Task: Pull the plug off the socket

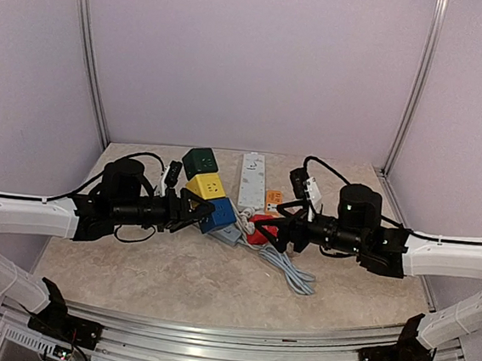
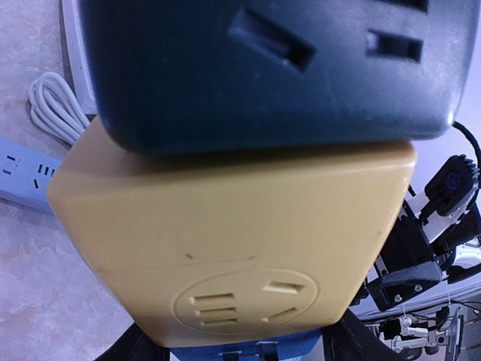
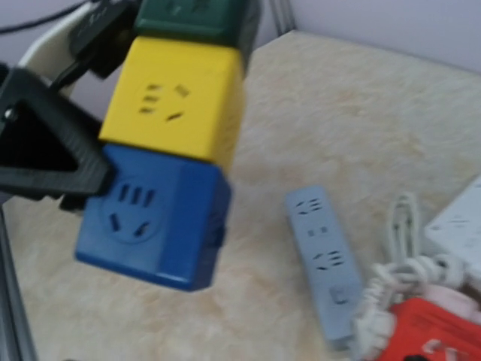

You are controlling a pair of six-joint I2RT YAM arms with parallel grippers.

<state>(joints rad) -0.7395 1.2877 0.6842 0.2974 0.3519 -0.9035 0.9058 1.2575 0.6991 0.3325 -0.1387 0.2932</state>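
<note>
Three cube sockets are joined in a row: green [image 1: 200,160], yellow [image 1: 206,186] and blue [image 1: 220,215]. My left gripper [image 1: 189,210] is shut on the blue cube [image 2: 248,350], with its black fingers [image 2: 140,347] on either side of it. The yellow cube [image 2: 240,233] and the green cube [image 2: 270,68] fill the left wrist view. My right gripper [image 1: 274,229] stands apart to the right of the cubes, over a red plug block [image 1: 260,231], and looks open and empty. Its own fingers do not show in the right wrist view, which looks at the blue cube [image 3: 154,226].
A grey-blue power strip [image 1: 228,233] lies beside the blue cube and also shows in the right wrist view [image 3: 323,259]. A coiled white cable [image 1: 290,269], a white power strip [image 1: 252,180] and an orange block [image 1: 274,199] lie nearby.
</note>
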